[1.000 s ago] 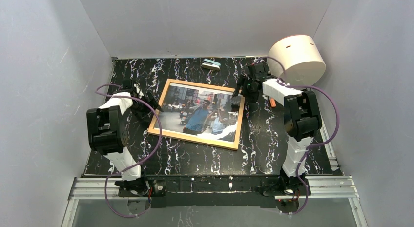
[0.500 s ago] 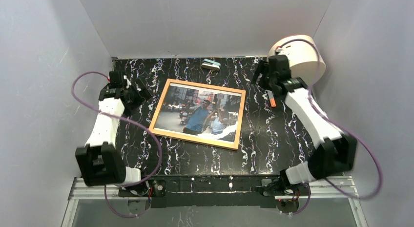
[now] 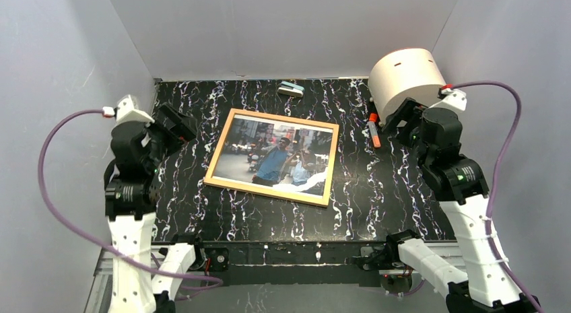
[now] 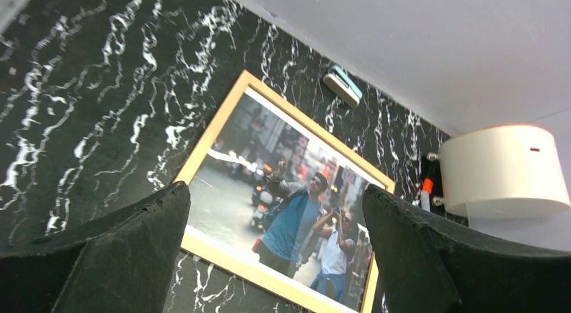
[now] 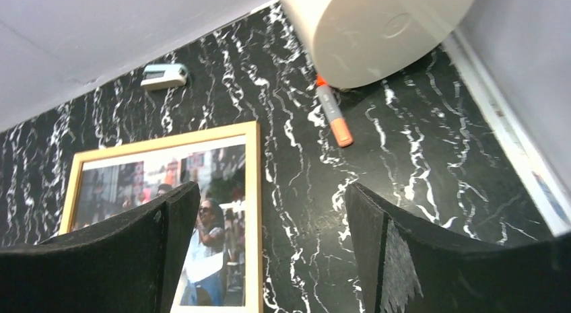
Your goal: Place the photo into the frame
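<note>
Photo (image 3: 276, 158) is lying inside the frame (image 3: 266, 194), which is sitting flat and a bit skewed in the middle of the top view, on the black marble table (image 3: 377, 192). It's looking pretty much done to me.

Left gripper (image 4: 273, 192) is hovering at the left of that view and right gripper (image 5: 268, 190) at the upper right. Both are standing with jaws wide apart, gripping nothing, well apart from the frame.

What I'm worrying about: I can't tell if the print is seating square behind the edging or just resting loose, so any poke at a corner is risking sliding it crooked. The right gripper is also hanging near the orange marker (image 3: 372, 130) and the big white cylinder (image 3: 407, 81), so a sloppy swing is risking knocking those around.
</note>
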Controlling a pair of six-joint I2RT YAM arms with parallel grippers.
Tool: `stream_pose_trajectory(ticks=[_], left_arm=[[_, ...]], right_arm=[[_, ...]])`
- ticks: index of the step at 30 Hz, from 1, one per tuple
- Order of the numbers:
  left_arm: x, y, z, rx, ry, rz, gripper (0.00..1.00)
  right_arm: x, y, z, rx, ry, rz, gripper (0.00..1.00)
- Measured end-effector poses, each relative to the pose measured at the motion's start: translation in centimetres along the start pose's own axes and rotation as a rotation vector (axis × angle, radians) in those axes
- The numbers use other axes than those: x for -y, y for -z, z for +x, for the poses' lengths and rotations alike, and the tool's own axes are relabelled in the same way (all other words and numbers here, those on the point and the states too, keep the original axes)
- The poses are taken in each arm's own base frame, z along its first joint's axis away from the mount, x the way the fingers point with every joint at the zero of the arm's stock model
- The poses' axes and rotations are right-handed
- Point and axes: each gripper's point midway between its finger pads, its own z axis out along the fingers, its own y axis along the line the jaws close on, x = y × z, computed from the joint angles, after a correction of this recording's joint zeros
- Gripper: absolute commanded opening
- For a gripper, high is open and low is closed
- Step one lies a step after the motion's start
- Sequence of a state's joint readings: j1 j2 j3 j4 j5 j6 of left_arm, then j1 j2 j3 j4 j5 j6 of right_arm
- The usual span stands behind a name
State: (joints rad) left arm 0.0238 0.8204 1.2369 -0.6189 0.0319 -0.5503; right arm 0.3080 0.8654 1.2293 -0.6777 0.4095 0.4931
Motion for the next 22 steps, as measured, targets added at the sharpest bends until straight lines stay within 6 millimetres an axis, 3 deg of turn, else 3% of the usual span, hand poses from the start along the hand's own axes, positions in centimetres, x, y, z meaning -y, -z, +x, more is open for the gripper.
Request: stream_pose_trajectory(ticks=[5,9,11,14,22], left_arm=[[0.0,5.0,-2.7,0.152,-0.026,-0.009,0.98],[1.2,9.6,-5.9,0.278,-0.037,0.018,0.98],[1.5,11.0,-6.6,0.306,-0.037,0.025,0.98],[1.1,12.2,-6.7,0.31,-0.04,0.0,0.98],[-0.4,12.9,-5.9,0.265,-0.053,-0.082,0.98]], right_arm=[[1.4,2.0,-3.3,0.108,-0.021,0.073,0.98],[2.4,3.4,-5.4,0.183,-0.04,0.119,0.99],[2.8,4.0,-6.0,0.206,-0.047,0.136,0.99],[3.3,4.8,-6.3,0.225,-0.054,0.15,0.99],[4.0,5.8,-7.1,0.259,-0.05,0.168,0.99]])
